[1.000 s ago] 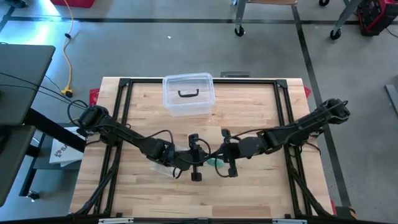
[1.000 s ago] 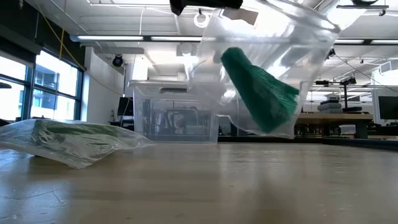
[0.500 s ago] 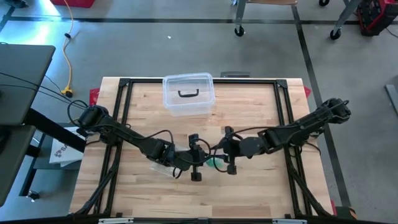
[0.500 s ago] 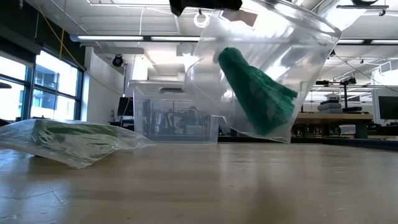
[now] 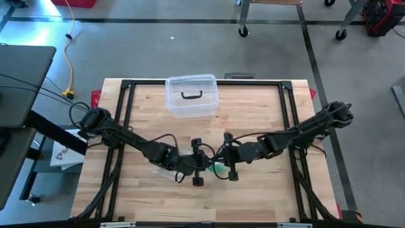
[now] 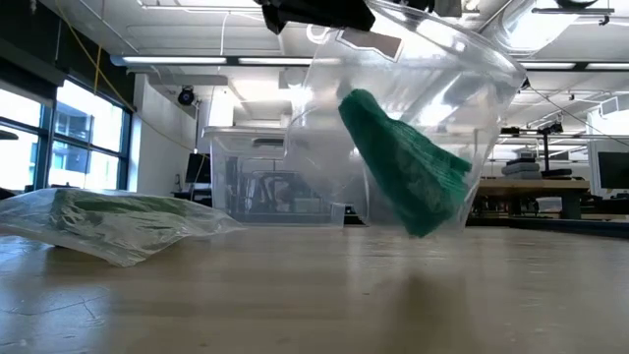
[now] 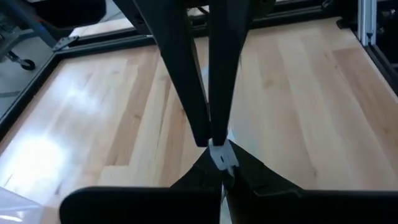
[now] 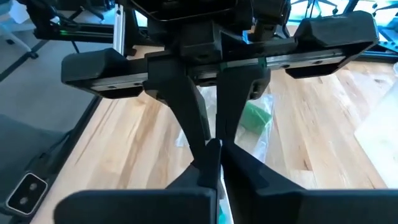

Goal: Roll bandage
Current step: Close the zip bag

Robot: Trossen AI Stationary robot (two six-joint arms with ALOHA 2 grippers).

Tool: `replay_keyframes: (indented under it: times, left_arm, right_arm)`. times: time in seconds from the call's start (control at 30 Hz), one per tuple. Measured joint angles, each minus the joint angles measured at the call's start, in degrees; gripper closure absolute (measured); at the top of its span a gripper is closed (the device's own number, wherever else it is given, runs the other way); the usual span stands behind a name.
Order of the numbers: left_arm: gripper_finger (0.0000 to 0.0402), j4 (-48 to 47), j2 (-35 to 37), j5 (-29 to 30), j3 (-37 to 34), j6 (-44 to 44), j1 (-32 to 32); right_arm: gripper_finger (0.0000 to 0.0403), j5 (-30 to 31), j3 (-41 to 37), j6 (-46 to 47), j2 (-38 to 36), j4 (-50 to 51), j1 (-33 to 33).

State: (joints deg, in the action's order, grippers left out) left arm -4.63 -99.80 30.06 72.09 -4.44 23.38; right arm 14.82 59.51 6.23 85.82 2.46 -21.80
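Hands (image 5: 212,170) both pinching the clear bag (image 6: 413,108); green bandage (image 6: 403,162) inside, plain only from low view.

Seen from above: a light wooden table (image 5: 259,107) with a black frame along its edges. At the far edge, a clear plastic box (image 5: 191,96) with a dark handle on the lid. Both dark arms stretched toward the table's middle. Left gripper (image 5: 198,170) and right gripper (image 5: 230,166) near each other, a green bandage (image 5: 218,168) between them, only a small part visible. Clear plastic (image 5: 162,171) under the left arm. Grey floor around, yellow cable (image 5: 68,47) at left.
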Motion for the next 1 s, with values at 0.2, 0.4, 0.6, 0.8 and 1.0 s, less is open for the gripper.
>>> replay_keyframes:
  times: [0.2,0.4,0.6,0.8,1.0]
  left_arm:
    - [0.0401,0.71,-0.01,-1.11,-0.03,-1.83,0.04]
    - [0.0401,-0.20,-0.01,-0.99,0.22,-3.53,-0.08]
    - [0.0401,-2.54,0.29,-0.16,0.49,-5.56,-0.20]
    - [0.0401,-2.72,0.25,-0.09,0.42,-5.52,-0.15]
    - [0.0401,-2.71,0.23,-0.15,0.38,-5.49,-0.15]
  right_arm:
    - [0.0400,0.38,0.11,-3.53,1.51,-1.60,0.04]
    - [0.0388,1.38,0.11,-5.82,0.25,-0.07,-0.40]
    - [0.0309,2.00,-0.07,-2.91,-5.43,7.75,-0.48]
    - [0.0243,-3.27,-0.07,-2.77,-5.86,9.82,-1.27]
    - [0.0259,2.68,-0.07,-3.46,-1.46,8.31,-1.95]
